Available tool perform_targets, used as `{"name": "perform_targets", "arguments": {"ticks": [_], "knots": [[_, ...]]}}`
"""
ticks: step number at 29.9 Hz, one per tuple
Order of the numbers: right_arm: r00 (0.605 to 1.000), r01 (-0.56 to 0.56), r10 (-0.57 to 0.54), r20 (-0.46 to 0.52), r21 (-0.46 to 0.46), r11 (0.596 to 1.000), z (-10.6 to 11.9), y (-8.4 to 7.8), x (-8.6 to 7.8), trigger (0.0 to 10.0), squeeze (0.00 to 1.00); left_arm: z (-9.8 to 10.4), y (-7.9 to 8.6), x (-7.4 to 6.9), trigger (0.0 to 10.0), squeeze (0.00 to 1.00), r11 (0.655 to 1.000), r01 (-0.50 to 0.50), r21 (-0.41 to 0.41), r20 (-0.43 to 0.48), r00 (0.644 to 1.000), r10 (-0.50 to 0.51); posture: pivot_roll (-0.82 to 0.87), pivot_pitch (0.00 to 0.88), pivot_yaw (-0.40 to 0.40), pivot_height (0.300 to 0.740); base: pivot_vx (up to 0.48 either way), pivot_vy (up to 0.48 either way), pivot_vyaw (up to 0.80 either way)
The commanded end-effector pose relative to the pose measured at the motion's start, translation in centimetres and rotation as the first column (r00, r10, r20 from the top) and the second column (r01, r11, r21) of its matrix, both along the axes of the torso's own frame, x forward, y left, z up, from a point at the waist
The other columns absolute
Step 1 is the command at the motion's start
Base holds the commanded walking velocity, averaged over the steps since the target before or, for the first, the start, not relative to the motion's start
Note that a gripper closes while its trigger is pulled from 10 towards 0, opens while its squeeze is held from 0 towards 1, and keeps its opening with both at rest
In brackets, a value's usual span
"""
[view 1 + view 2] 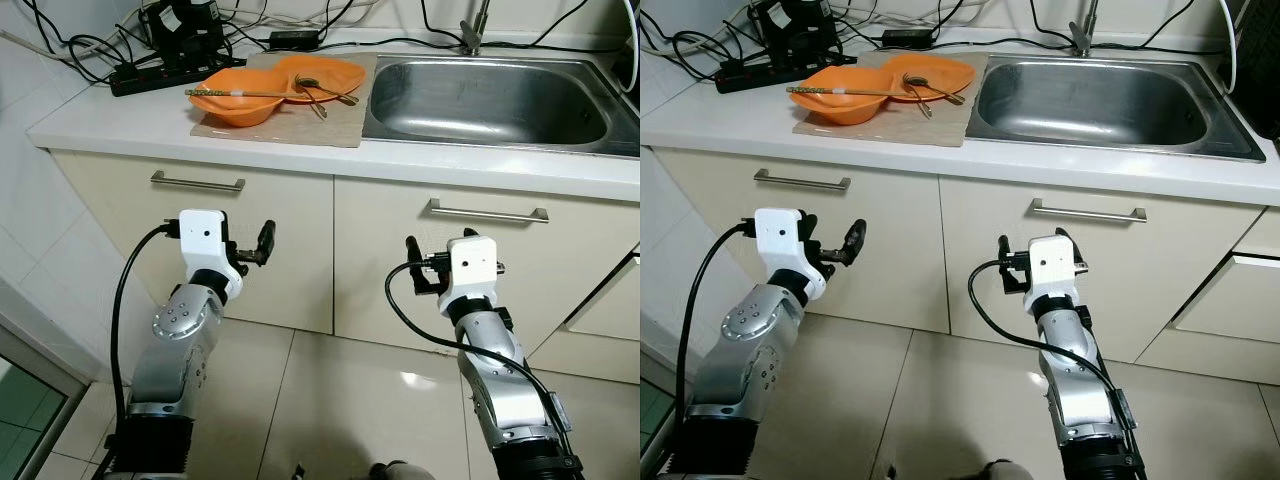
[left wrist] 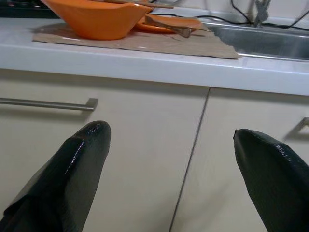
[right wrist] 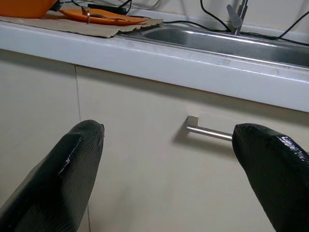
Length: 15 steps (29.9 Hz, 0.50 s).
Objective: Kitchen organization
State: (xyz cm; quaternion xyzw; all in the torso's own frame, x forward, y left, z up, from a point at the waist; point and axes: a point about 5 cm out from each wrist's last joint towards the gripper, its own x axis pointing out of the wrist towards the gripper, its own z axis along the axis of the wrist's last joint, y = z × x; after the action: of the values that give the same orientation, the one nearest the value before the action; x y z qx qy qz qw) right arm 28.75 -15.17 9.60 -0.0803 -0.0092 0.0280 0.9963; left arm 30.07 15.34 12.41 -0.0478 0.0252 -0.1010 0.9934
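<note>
From the left eye view, a white countertop (image 1: pixel 130 120) runs across the top, with a stainless sink (image 1: pixel 490 100) sunk into it on the right and a faucet (image 1: pixel 472 30) behind the basin. Left of the sink lies a brown mat (image 1: pixel 310 125) carrying an orange bowl (image 1: pixel 235 100) and, touching it on the sink side, an orange plate (image 1: pixel 325 72). A pair of chopsticks (image 1: pixel 240 93) rests across the bowl's rim, and a spoon (image 1: pixel 325 90) lies on the plate. Behind the dishes sit a black power strip (image 1: pixel 150 78) and a tangle of cables (image 1: pixel 80 45). Below the counter are cream cabinet doors with bar handles, one handle (image 1: pixel 197 182) on the left and another (image 1: pixel 488 211) on the right. Both arms are raised in front of these doors, about level with the counter top: the left gripper (image 1: pixel 262 243) and the right gripper (image 1: pixel 418 266) point toward the cabinets, touching nothing. The right eye view gives the same layout, with a partly open drawer (image 1: pixel 1230 300) at the far right. In the left wrist view, the left gripper's two black fingers (image 2: pixel 72 164) stand wide apart and empty, facing the seam between two doors, with the bowl and mat on the counter above. In the right wrist view, the right gripper's fingers (image 3: pixel 67 164) are likewise spread wide and empty, with the right-hand door handle seen between them and the sink edge above.
</note>
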Motion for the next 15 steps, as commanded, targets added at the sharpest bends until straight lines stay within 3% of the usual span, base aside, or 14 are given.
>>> {"name": "perform_targets", "arguments": {"ticks": [1, 7, 15], "knots": [[1.000, -0.015, 0.015, -0.019, 0.006, 1.000, -0.5, 0.2, -0.1, 10.0, 0.00, 0.7, -0.2, -0.1, 10.0, 0.00, 1.000, 0.014, 0.002, 0.043, 0.999, -0.014, -0.07, 0.000, 0.072, 0.740, 0.480, 0.000, 0.00], [1.000, -0.014, 0.014, -0.022, -0.013, 1.000, -0.8, 0.1, -0.1, 10.0, 0.00, 1.3, -0.4, 0.0, 10.0, 0.00, 1.000, 0.020, -0.020, 0.075, 0.997, -0.018, -0.07, 0.000, 0.072, 0.740, 0.474, 0.000, 0.00], [0.991, -0.006, 0.014, 0.136, -0.061, 0.998, 2.1, 0.1, 0.2, 10.0, 0.00, 1.5, -0.4, -0.1, 10.0, 0.00, 1.000, 0.019, -0.019, 0.089, 0.996, -0.017, -0.07, 0.000, 0.070, 0.740, 0.455, 0.000, 0.00]]}}
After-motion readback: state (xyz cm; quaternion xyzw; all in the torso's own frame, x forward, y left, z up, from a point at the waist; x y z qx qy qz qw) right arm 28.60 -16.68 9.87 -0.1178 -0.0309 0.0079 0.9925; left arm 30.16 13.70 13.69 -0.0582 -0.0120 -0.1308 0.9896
